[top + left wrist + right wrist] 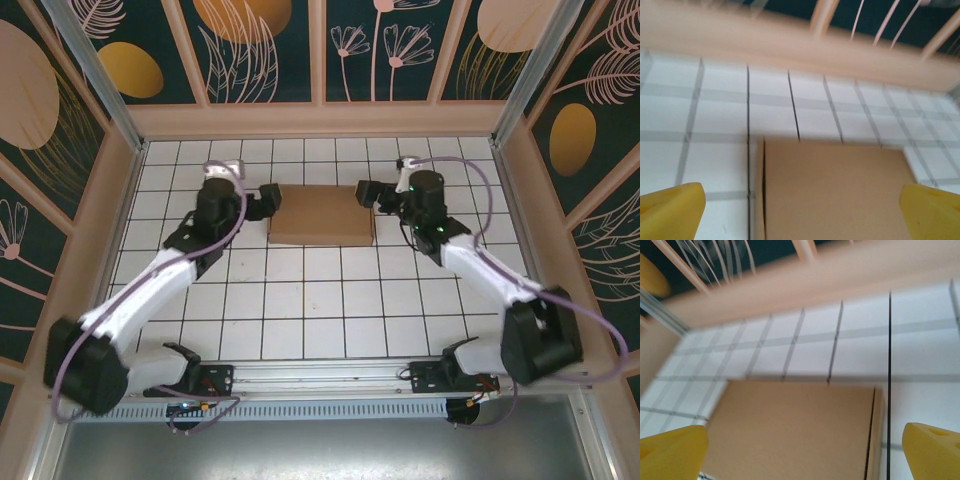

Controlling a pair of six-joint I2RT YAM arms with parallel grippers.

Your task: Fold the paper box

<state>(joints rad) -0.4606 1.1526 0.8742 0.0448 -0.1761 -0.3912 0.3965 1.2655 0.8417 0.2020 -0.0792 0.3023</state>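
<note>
Yellow fingertips (670,210) of the left jaws sat in the near corners of the left wrist view, one at each side, so those jaws stood wide apart. The right wrist view gave the same picture: its yellow fingertips (935,450) were at opposite corners, so the right jaws were wide too.

Beyond both pairs lay the paper box (322,215), a plain brown cardboard mailer, folded shut and flat on the tabletop (320,300). It sat in the far half of the white gridded surface, about midway between left and right. A dark slit ran along its left edge in the left wrist view (835,190), and a matching one ran down its right side in the right wrist view (790,430).

From above, the left jaws were just beside the box's left edge and the right jaws were at its far right corner. Whether either touched the cardboard I could not tell.

Each white and black arm reached in from its own side, the left arm (160,280) from the near left and the right arm (480,270) from the near right. A purple cable (480,190) looped along the right arm. A metal rail (320,375) at the near edge carried both bases. A pale wooden ledge (320,120) ran along the far edge, below dark wall panels (260,50) painted with leaves and gold ovals.
</note>
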